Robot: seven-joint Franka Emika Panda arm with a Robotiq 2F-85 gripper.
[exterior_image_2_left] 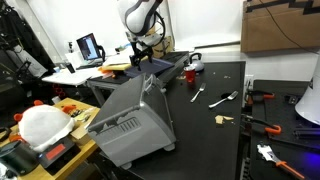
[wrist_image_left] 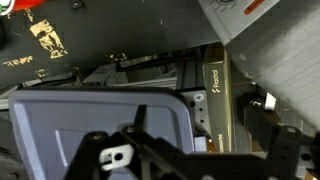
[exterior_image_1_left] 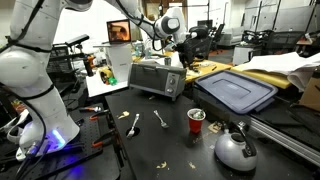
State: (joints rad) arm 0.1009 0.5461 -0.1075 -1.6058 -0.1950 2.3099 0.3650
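Observation:
My gripper hangs high in the air behind and above a silver toaster oven, touching nothing. It is also seen beyond the oven as the gripper in an exterior view. In the wrist view the dark fingers stand wide apart at the bottom edge, the gripper open and empty. Below them lies a blue-grey plastic lid, with a grey metal surface to the upper right.
On the black table stand a red cup and a silver kettle, with a spoon and fork beside them. The blue-grey lid lies right of the oven. Tools and clutter line the table edges.

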